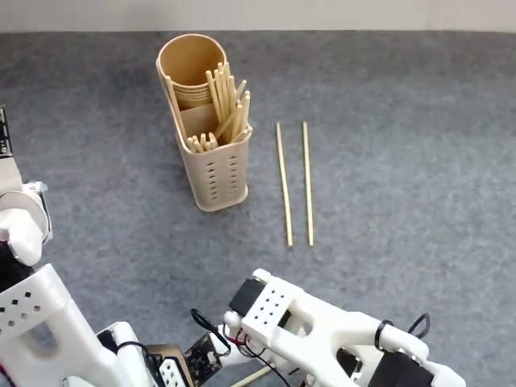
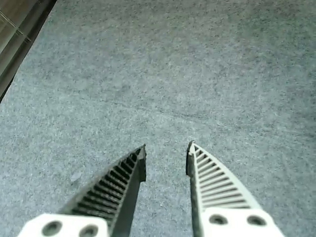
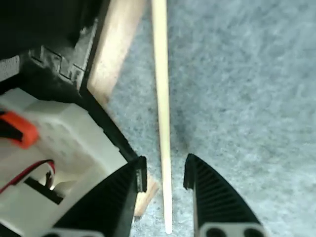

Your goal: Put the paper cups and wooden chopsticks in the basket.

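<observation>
Nearest, well short of the basket (image 1: 216, 177), the right gripper (image 3: 164, 167) stood with jaws apart, straddling one wooden chopstick (image 3: 161, 98) without clamping it; in the high view the arm hid most of that stick. The left gripper (image 2: 166, 150), jaws parted, held nothing over bare grey mat (image 2: 197, 74). Two loose chopsticks (image 1: 284, 184) lay parallel just right of the basket, with open mat around them. The basket held stacked paper cups (image 1: 187, 68) and further chopsticks (image 1: 230, 101), count indiscernible.
</observation>
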{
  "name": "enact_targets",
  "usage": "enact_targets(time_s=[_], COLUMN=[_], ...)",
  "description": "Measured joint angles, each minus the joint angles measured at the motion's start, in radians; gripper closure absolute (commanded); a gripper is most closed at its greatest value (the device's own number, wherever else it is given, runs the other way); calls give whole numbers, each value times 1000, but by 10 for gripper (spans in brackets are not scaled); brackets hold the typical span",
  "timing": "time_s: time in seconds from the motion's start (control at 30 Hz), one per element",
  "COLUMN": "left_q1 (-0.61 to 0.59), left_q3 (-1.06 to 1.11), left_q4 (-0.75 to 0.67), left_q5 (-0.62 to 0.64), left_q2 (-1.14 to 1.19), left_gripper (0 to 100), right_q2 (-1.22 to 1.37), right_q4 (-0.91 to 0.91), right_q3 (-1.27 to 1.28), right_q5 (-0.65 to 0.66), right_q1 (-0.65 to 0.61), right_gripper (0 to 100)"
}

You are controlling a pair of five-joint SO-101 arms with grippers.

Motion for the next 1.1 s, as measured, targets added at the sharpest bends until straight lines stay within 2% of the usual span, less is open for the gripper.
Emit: enact_targets(time_s=[0.13,0.3,0.63,0.9,1.1], left_q1=[0,0,0,0,0], left_q3=[0,0,0,0,0], left_q4=[0,0,0,0,0], left_q5=[0,0,0,0,0], left_q2=[0,0,0,0,0], left_gripper=[835,835,835,835,835], right_q2=[12,37,54,-117,-310], right_q4=[-41,-155,-213,-203,-3], right_q3=[3,54,57,97,11], right_q5=[2,2,2,-212,-302], right_q1=[0,-2,3,3,0], right_gripper=[870,998,994,994,994])
